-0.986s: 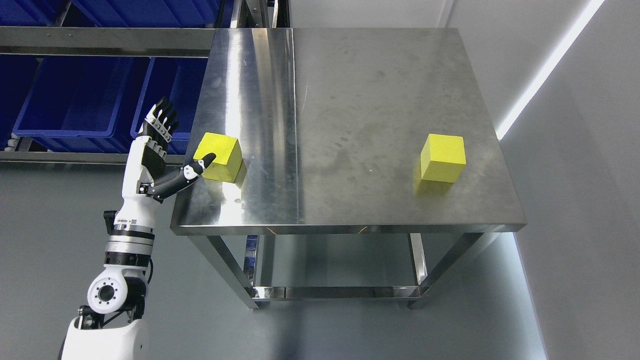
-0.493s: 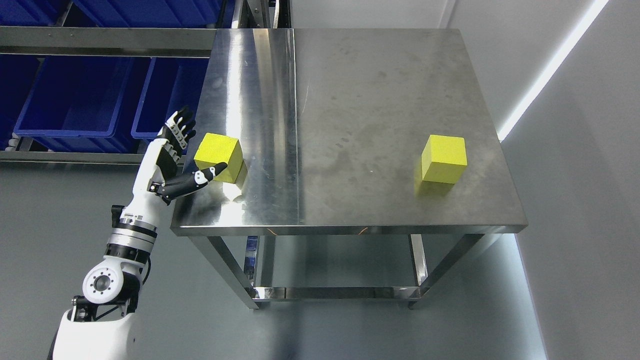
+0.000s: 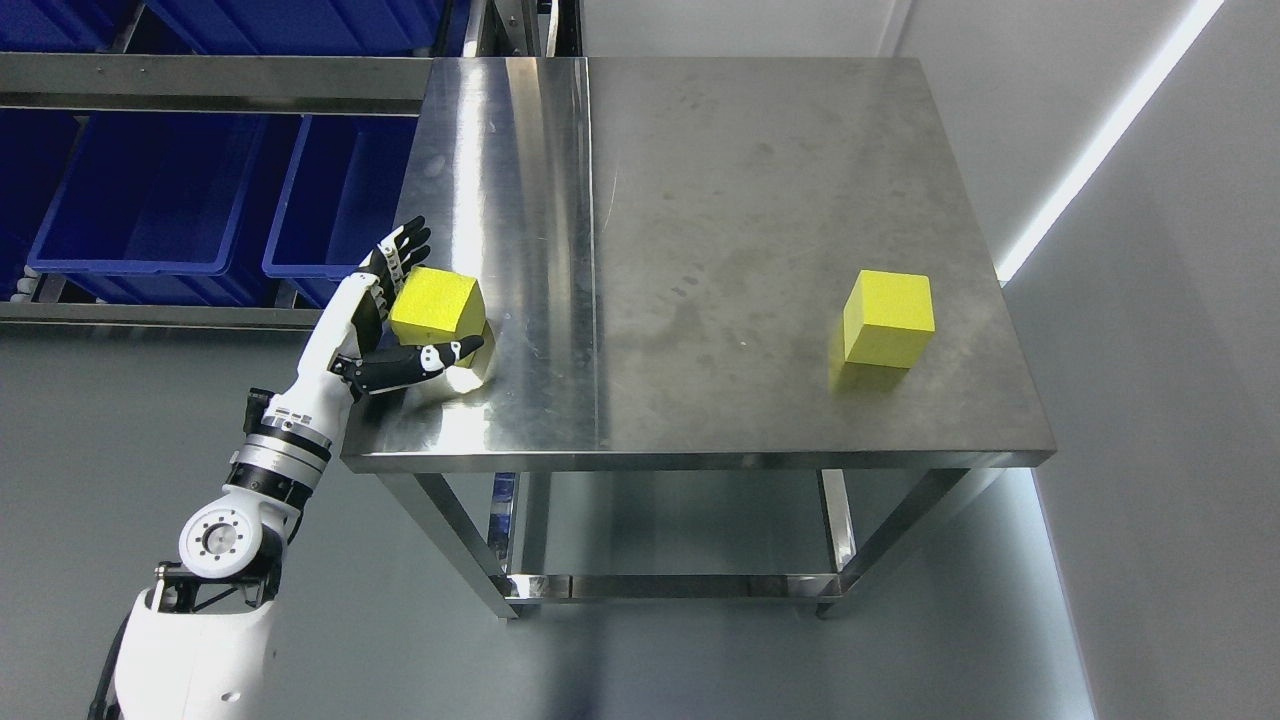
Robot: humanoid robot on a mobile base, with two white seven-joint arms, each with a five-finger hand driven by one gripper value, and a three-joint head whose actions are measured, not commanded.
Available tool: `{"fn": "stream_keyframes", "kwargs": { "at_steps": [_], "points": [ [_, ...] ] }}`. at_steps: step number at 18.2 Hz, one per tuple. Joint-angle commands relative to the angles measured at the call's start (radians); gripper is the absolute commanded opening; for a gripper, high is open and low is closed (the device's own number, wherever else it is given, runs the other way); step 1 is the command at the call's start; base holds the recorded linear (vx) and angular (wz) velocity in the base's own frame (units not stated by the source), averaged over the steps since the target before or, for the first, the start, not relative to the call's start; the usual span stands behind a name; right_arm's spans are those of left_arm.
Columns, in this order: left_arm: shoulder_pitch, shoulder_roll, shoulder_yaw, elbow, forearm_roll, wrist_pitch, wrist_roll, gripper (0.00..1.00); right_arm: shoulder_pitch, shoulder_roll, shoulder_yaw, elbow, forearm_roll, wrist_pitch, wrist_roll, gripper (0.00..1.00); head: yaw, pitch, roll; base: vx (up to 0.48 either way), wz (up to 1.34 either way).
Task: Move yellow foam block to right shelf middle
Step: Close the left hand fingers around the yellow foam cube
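Two yellow foam blocks rest on the steel table [image 3: 760, 170]. The left block [image 3: 436, 306] stands near the table's left edge, the right block [image 3: 888, 318] near its right edge. My left hand [image 3: 447, 291] is open around the left block. Its fingers [image 3: 400, 252] reach along the block's far left side and its thumb [image 3: 440, 354] lies across the near side, close to or touching it. The block stands on the table. My right arm is out of view.
Blue bins [image 3: 150, 200] sit in a metal rack [image 3: 200, 82] to the left of the table, just behind my left hand. A grey wall [image 3: 1180, 350] runs close along the table's right side. Grey floor lies in front.
My left hand has moved right and forward over the table's edge, from beside the left block to bracketing it between fingers and thumb. Neither block has visibly shifted.
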Motion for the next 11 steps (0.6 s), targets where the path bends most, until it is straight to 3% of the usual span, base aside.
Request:
{"fn": "stream_keyframes", "kwargs": {
  "at_steps": [1, 5, 11],
  "points": [
    [-0.042, 0.006, 0.015, 0.07, -0.039, 0.044, -0.002, 0.97, -0.002, -0.017, 0.0, -0.017, -0.001, 0.0, 0.001, 1.0, 0.0, 0.0, 0.0, 0.0, 0.0],
    [-0.06, -0.007, 0.008, 0.084, -0.039, 0.045, -0.005, 0.9, -0.003, -0.017, 0.0, -0.017, -0.001, 0.0, 0.001, 1.0, 0.0, 0.0, 0.0, 0.0, 0.0],
    [-0.062, -0.053, 0.02, 0.084, -0.036, 0.03, -0.02, 0.68, -0.003, -0.017, 0.0, -0.017, -0.001, 0.0, 0.001, 1.0, 0.0, 0.0, 0.0, 0.0, 0.0]
  ]
}}
